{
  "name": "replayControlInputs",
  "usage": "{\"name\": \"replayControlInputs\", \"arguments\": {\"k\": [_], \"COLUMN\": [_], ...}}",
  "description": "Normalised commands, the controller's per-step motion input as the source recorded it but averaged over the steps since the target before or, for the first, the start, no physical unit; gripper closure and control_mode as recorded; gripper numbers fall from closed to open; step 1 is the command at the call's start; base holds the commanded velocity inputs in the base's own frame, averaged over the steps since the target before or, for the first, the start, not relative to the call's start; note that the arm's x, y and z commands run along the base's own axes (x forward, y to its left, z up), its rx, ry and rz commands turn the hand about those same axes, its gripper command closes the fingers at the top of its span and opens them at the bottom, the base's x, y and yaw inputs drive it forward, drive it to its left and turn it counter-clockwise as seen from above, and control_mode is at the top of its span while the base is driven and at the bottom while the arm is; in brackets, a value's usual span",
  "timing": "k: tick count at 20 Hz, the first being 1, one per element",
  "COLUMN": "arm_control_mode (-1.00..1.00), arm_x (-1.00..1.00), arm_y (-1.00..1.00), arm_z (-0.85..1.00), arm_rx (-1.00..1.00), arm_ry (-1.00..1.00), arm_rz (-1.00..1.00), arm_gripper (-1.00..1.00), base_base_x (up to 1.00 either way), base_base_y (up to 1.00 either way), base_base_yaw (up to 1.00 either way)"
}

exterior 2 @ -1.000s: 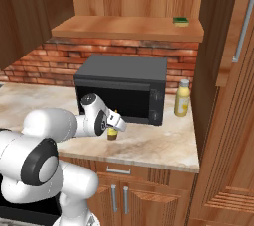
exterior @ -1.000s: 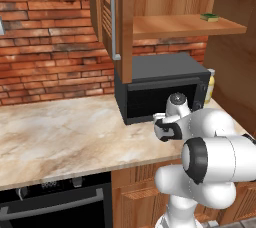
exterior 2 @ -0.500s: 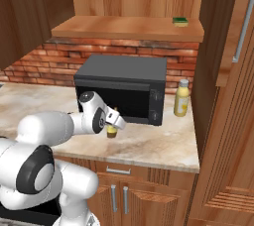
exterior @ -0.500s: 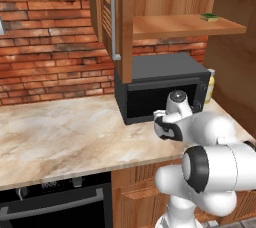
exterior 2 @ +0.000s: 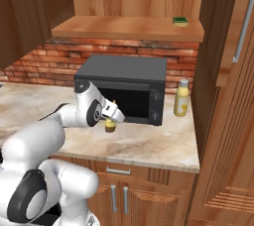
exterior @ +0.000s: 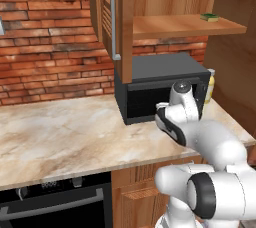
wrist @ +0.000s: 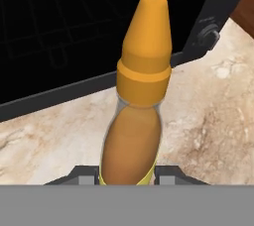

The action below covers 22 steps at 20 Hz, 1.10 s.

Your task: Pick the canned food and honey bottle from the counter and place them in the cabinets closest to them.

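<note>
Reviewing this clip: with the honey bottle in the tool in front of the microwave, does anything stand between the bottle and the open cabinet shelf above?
The tool grips the honey bottle low over the counter, in front of the microwave. The cabinet shelf sits above the microwave and overhangs it, so the bottle likely has to come out toward the robot before rising.

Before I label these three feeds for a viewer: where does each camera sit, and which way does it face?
Left base view: behind-left of the arm, facing the black microwave; white arm lower right.
Right base view: behind-right, same microwave, beige marble counter; arm lower left.
Hand view: on the hand, along the gripper, shut on the amber honey bottle.
Both base views share the microwave.
</note>
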Motion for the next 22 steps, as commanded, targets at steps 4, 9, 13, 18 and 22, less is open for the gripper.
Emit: {"name": "replayControlInputs", "arguments": {"k": [4,9,13,18,22], "arm_control_mode": [-1.00,-1.00,-1.00,-1.00,-1.00], "arm_x": [-0.36,-0.51,-0.57,-0.59,-0.58], "arm_y": [-0.12,-0.21,-0.17,-0.04,0.00], "arm_z": [0.55,0.53,0.52,0.55,0.64], "arm_rx": [0.01,0.03,0.02,0.01,0.00], "arm_ry": [0.00,-0.07,-0.11,-0.16,-0.17], "arm_rz": [0.00,0.00,0.01,0.05,0.08], "arm_gripper": [1.00,1.00,1.00,1.00,1.00], "base_base_x": [0.00,0.00,0.00,0.00,0.00], "base_base_y": [0.00,0.00,0.00,0.00,0.00], "base_base_yaw": [0.00,0.00,0.00,0.00,0.00]}}
